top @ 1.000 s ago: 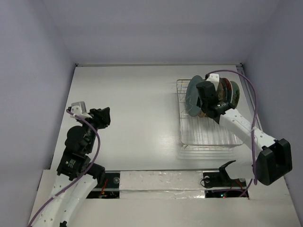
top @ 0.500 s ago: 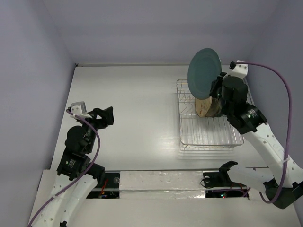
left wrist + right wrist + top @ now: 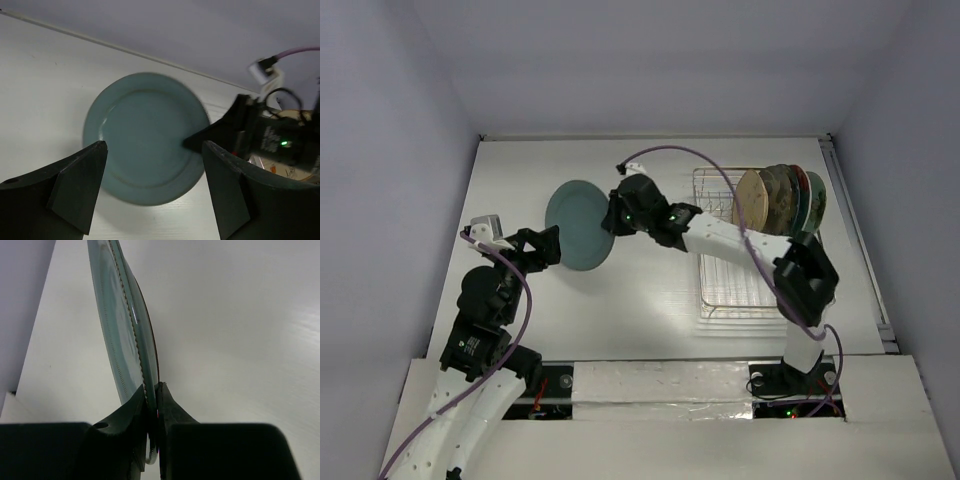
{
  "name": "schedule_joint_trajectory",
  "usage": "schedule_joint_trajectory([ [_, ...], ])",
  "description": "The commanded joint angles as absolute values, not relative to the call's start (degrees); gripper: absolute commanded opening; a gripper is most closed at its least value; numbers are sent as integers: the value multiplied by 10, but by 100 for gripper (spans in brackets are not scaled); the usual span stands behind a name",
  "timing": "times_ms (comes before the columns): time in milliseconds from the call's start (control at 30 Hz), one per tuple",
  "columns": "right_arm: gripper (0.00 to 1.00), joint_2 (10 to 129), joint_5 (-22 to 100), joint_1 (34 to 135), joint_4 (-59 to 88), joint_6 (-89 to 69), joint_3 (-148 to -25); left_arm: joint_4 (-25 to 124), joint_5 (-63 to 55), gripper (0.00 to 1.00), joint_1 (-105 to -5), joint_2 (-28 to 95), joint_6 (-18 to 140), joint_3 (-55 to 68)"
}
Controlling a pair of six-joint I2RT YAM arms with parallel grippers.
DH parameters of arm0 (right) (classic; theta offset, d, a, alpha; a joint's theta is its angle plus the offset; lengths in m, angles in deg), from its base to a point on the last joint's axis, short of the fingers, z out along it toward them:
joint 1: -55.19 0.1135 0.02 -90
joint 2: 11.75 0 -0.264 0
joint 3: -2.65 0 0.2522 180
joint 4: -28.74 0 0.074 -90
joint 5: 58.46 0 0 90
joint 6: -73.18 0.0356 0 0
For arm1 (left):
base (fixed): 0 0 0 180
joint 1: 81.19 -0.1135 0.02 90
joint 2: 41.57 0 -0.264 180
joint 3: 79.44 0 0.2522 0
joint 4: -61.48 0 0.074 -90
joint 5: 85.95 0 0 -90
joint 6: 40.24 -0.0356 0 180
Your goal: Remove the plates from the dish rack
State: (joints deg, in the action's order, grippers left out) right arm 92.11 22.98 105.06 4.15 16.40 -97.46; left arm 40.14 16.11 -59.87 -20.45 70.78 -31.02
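My right gripper [image 3: 613, 222] is shut on the rim of the plain teal plate [image 3: 576, 225] and holds it above the table left of the rack; the plate shows edge-on in the right wrist view [image 3: 125, 325], clamped between the fingers [image 3: 167, 407]. My left gripper [image 3: 552, 247] is open and empty, just below and left of that plate; in the left wrist view the teal plate [image 3: 145, 136] hangs beyond my spread fingers [image 3: 80, 185]. The wire dish rack [image 3: 750, 285] at the right holds several plates upright at its far end, the tan one [image 3: 754, 200] nearest.
The right arm [image 3: 740, 240] stretches from its base across the rack toward the table's middle. Its purple cable [image 3: 670, 155] loops above it. Grey walls close in the table at left, back and right.
The right arm has lifted the teal plate out of the rack and swung it left to the table's middle, in front of the left gripper. The left arm has barely moved.
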Motion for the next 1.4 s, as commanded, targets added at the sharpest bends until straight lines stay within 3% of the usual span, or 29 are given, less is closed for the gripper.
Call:
schedule_joint_trajectory([
  [0, 0, 943, 285, 1055, 204, 243, -1056, 420, 159, 74, -597, -210, 702, -305],
  [233, 0, 992, 266, 1055, 257, 287, -1014, 418, 159, 74, -597, -213, 702, -304],
  [667, 1, 938, 146, 1055, 316, 337, -766, 421, 159, 73, -597, -206, 703, -307],
  [733, 7, 932, 136, 1055, 325, 349, -741, 421, 159, 73, -597, -205, 703, -307],
  [767, 17, 932, 129, 1055, 328, 355, -719, 421, 159, 73, -597, -202, 703, -306],
  [867, 31, 937, 126, 1055, 331, 357, -694, 417, 159, 73, -597, -200, 703, -305],
  [1100, 39, 959, 125, 1055, 319, 358, -680, 417, 159, 72, -597, -200, 703, -305],
  [1367, 68, 943, 107, 1055, 268, 335, -694, 417, 159, 72, -597, -200, 703, -305],
])
